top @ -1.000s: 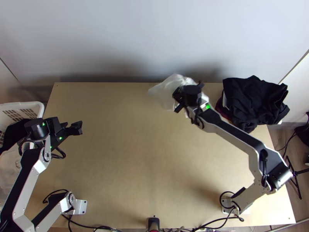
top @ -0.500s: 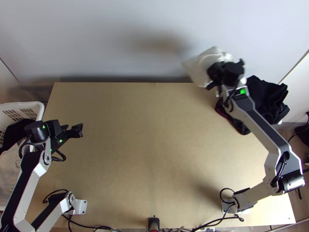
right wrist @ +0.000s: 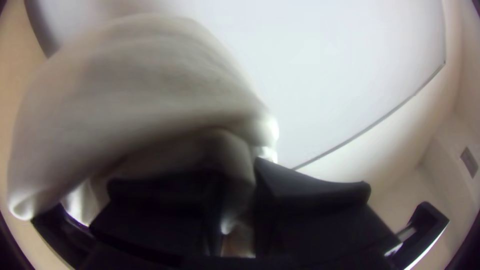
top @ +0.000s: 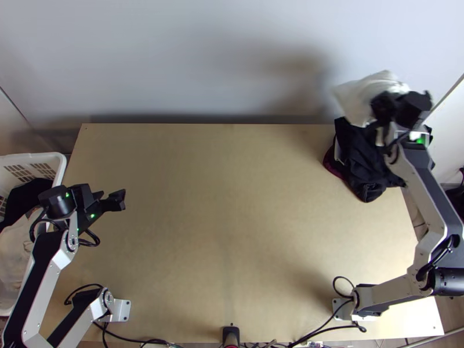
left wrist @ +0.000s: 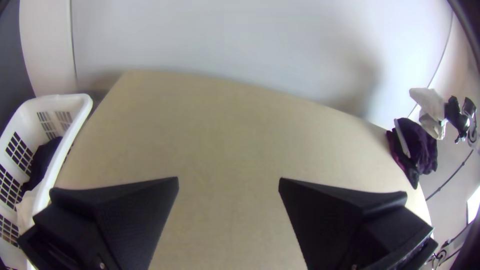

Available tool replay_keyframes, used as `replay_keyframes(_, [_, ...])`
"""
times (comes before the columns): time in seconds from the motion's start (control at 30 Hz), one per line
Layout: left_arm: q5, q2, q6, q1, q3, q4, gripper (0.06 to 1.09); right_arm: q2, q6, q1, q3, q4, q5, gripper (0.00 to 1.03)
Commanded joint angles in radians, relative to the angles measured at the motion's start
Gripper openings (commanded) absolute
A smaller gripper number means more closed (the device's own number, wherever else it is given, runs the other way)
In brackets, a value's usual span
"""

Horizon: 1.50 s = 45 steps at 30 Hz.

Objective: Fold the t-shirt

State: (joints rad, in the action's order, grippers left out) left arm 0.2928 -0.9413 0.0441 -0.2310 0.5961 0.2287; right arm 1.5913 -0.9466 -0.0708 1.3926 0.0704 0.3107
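- At the far left, the white basket (top: 62, 168) is holding dark cloth (top: 22, 200) and pale cloth (top: 14, 249), and is sitting beside the surface (top: 220, 220), just as before.
- Next to it, the left claw (top: 118, 200) is hovering over the surface's left side, its fingers standing wide apart with nothing between them; it is hardly moving from its earlier place.
- Toward the far right, the white t-shirt (top: 365, 95) is hanging bunched in the air; it is travelling rightward from its earlier place over the surface's far edge.
- The dark clothes (top: 362, 159) are lying piled in the far right corner, and the t-shirt is now partly covering them in the top view.
- The right claw (top: 380, 109) is gripping the t-shirt and is moving rightward with it.
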Motion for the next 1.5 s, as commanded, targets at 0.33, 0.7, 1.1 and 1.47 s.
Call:
replay_keyframes(0.33, [0.000,0.039,-0.029,-0.030,-0.038,0.009,1.03,0.093,-0.041,-0.311,0.023,0.078,-0.099,0.03])
replay_keyframes(0.7, [0.000,0.078,-0.035,-0.041,-0.084,0.023,1.03,0.045,-0.040,-0.210,-0.314,0.253,-0.097,0.03])
replay_keyframes(1.1, [0.000,0.139,-0.043,-0.050,-0.098,0.086,1.03,0.142,0.077,-0.063,-0.511,0.358,-0.012,0.03])
replay_keyframes(1.47, [0.002,0.177,-0.047,-0.048,-0.098,0.130,1.03,0.137,0.124,-0.095,-0.621,0.401,-0.010,0.03])
